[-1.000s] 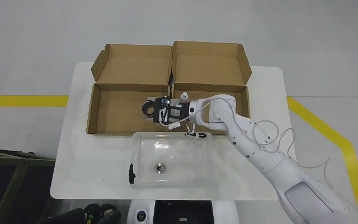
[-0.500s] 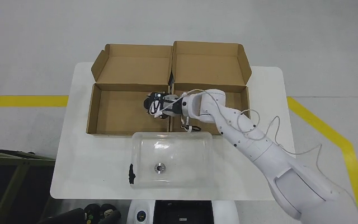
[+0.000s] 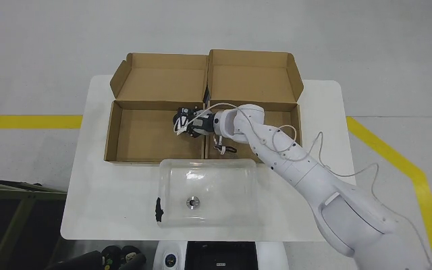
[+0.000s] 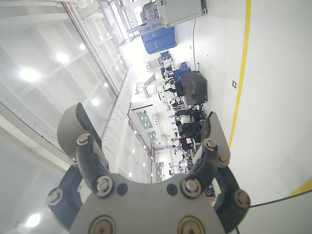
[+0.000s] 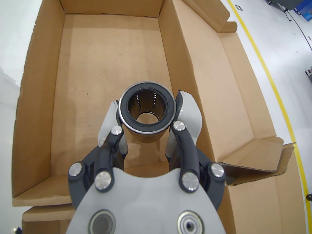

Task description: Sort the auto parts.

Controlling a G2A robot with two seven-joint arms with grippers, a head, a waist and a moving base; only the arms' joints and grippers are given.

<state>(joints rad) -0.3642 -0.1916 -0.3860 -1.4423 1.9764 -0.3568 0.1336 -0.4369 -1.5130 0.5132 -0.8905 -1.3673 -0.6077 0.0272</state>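
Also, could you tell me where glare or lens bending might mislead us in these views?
Left wrist view: ceiling lamps flare behind the open left gripper, and the yellow floor line bows. Right wrist view: even light on the bearing in the right gripper; the box walls curve. Top view: little of either.

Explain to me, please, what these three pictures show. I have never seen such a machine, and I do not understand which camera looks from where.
This is a two-armed robot at a white table. The top view looks down from above its arms: two open cardboard boxes, the left box and the right box, and nearer the robot a clear bin with a small metal part inside. The other pictures come from a camera on each wrist. The right wrist view shows the right gripper shut on a hollow cylindrical bearing, above the left box. The left wrist view shows the left gripper open and empty, pointing into the room.
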